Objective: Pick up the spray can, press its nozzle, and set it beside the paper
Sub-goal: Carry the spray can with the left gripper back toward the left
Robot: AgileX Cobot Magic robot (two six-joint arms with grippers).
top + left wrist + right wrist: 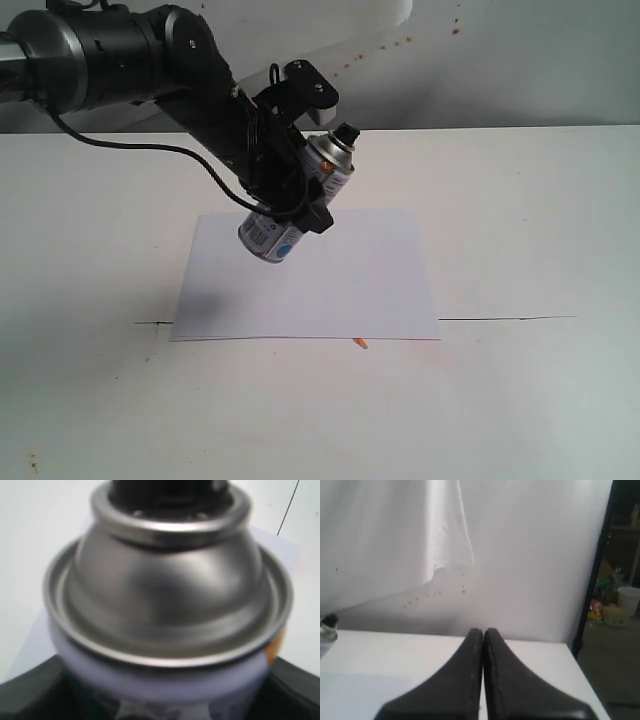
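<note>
Left pincer (298, 195) clamps the can (268, 238) mid-body, nozzle (346, 132) toward 1 o'clock; you'd find it light, stiff, probably slippery.

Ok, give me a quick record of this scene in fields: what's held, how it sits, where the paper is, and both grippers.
held object: silver metal spray can with a white label, lifted clear of the white table
can pose: tilted, black plastic nozzle pointing up and right in the exterior view
paper: white rectangular paper sheet, flat on the table, below the can
left gripper: clamped around the can's mid-body
right gripper: jaws shut, empty, away from the can
nozzle contact: nothing touching it
</note>
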